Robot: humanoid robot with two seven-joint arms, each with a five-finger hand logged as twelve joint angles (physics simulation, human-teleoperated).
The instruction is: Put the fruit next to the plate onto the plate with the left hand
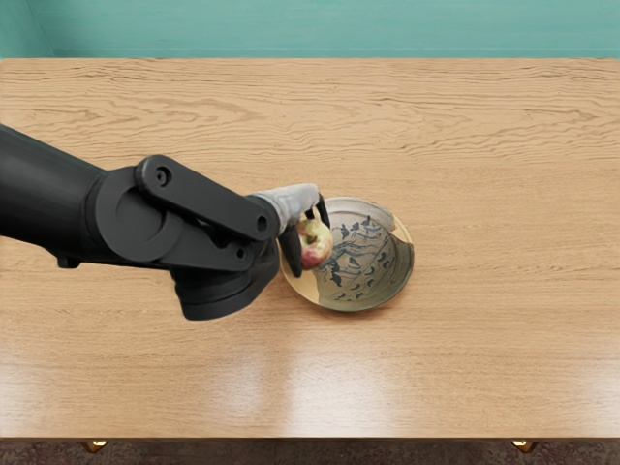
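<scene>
Left hand (302,232): fingers curled round the apple (314,242), centre of frame.
Apple: over the plate (383,266) left rim.
Risk: released here, it may roll off onto the worktop (465,145).

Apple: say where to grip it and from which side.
Grip the apple around its round middle, from the left, as the left hand does: the ball shape gives opposing sides, and the plate rim probably hinders a grasp from the right.
</scene>
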